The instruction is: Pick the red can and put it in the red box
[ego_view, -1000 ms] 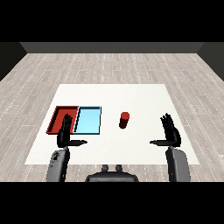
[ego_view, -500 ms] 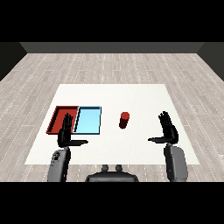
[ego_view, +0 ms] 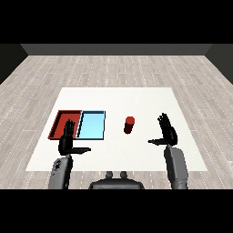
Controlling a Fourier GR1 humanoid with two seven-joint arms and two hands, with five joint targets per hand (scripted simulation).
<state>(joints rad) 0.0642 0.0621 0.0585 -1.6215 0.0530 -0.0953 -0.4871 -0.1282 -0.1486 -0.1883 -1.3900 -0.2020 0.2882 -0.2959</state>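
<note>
Can [ego_view: 129, 124], red, stands upright beside light blue tray [ego_view: 92, 125], unlabelled.

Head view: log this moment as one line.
red can: upright on table, unheld | red tray: no can inside | left hand: open | right hand: open, right of can

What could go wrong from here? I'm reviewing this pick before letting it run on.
1. The red can stands upright and apart from the open right hand; a sideways approach might tip it over rather than grasp it.
2. The light blue tray lies between the can and the red tray, so the can could end up in the wrong tray.
3. The open left hand hovers at the red tray's near edge and may block the placement.
</note>
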